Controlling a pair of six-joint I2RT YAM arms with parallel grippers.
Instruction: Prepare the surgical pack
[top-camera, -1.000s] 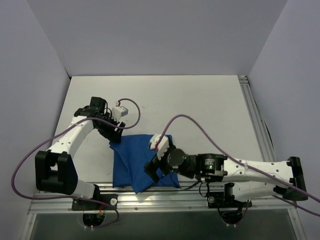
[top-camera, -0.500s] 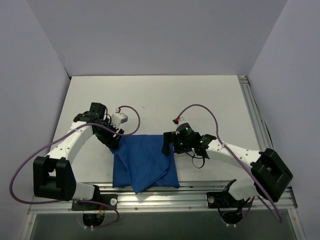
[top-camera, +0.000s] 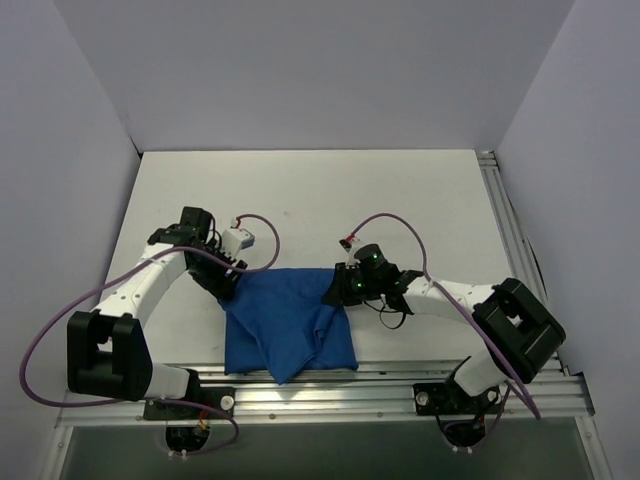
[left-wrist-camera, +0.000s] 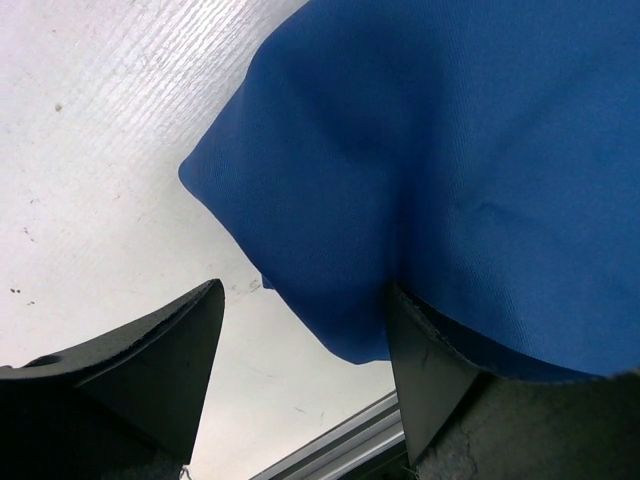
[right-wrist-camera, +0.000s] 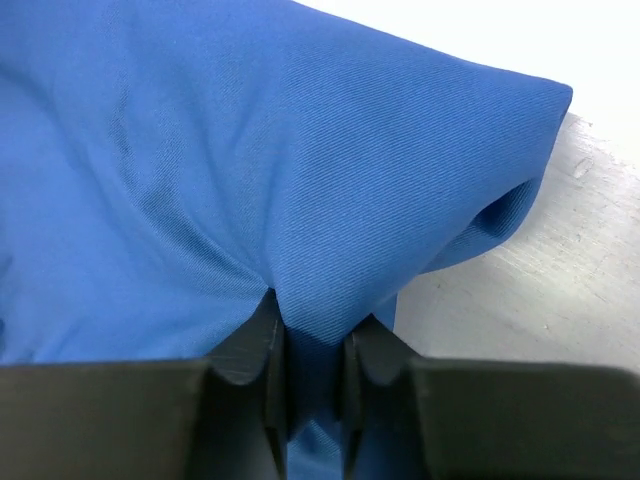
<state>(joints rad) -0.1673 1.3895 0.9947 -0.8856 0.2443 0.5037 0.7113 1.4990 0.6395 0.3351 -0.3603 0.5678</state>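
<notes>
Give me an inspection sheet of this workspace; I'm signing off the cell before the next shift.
Surface: white table, a few specks.
Job's things: blue cloth parcel, folded and rumpled, near the front edge; contents hidden.
Clutter: nothing seen.
Hands: left hand open, astride the parcel's far-left corner; right hand shut on a fold at its far-right corner.
Cables: purple cables loop from both arms.
Surroundings: pale walls; aluminium rails along the near and right edges.
</notes>
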